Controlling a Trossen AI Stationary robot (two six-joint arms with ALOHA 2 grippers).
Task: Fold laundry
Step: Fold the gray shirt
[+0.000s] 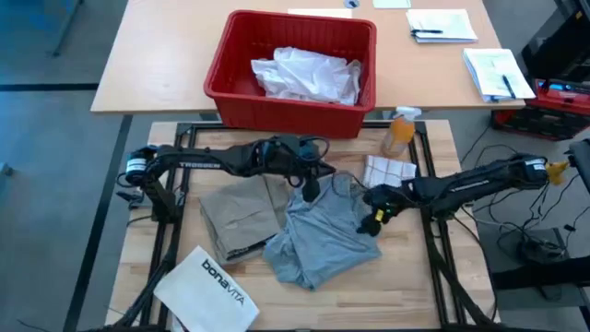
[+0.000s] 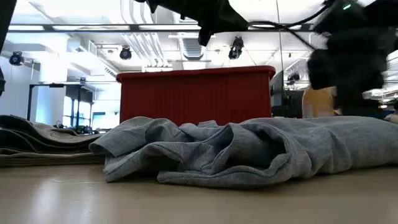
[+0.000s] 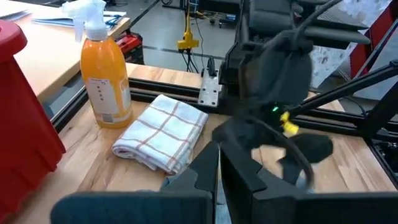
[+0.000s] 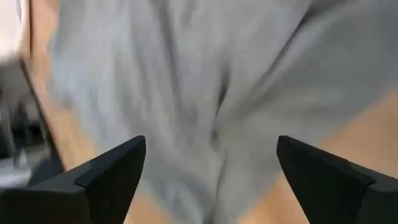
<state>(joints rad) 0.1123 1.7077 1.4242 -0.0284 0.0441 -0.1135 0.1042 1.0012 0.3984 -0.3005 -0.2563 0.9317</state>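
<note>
the stiff white bag printed "bonavita" is lying flat at the near edge of the pale wooden table. just beyond it, the soft grey t-shirt is sitting crumpled in rounded folds at the table's middle, its knit cloth bunching into ridges in the low view. touching its left side, the khaki-tan garment is lying folded into a neat flat rectangle.

the right gripper is hovering over the grey t-shirt's right edge; its wrist view is showing its two dark fingers spread wide apart with nothing between them, blurred grey cloth below. the left gripper is hanging over the shirt's upper edge; in its own view its fingers are sitting nearly closed, with only a thin gap and no cloth seen between them.

farther back, a folded white checked towel and an orange plastic spray bottle are standing near the table's far right. beyond them, a red plastic basket is holding a rumpled white shirt on the tan desk.
</note>
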